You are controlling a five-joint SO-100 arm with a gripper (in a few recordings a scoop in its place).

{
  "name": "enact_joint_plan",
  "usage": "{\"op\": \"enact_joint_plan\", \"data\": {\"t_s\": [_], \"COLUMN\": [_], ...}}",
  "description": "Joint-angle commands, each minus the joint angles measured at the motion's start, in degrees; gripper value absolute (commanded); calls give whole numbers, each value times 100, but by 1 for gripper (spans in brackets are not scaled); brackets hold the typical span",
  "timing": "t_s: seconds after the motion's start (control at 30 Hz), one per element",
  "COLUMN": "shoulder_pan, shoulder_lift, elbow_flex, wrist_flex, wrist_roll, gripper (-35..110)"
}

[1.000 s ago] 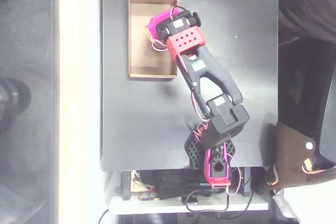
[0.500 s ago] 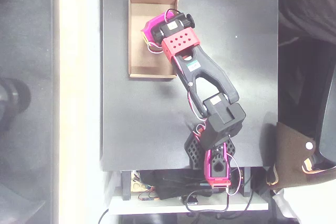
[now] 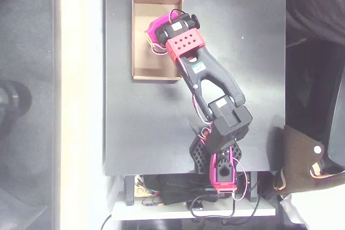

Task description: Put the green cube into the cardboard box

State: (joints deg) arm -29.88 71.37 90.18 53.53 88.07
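Cube: hidden under gripper | box: gripper head above its middle | jaws: can't tell | advice: release low, well inside the walls

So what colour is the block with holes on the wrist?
Red, clearest in the overhead view: block.
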Motion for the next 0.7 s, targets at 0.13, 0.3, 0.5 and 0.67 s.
{"op": "enact_joint_plan", "data": {"t_s": [0.13, 0.3, 0.5, 0.67], "shoulder_pan": [-53, -35, 26, 53], "shoulder_lift": [176, 378, 1037, 1767], "elbow_flex": [-88, -88, -88, -88], "wrist_flex": [-26, -26, -26, -26], "wrist_roll": [18, 18, 18, 18], "gripper": [33, 33, 33, 33]}}
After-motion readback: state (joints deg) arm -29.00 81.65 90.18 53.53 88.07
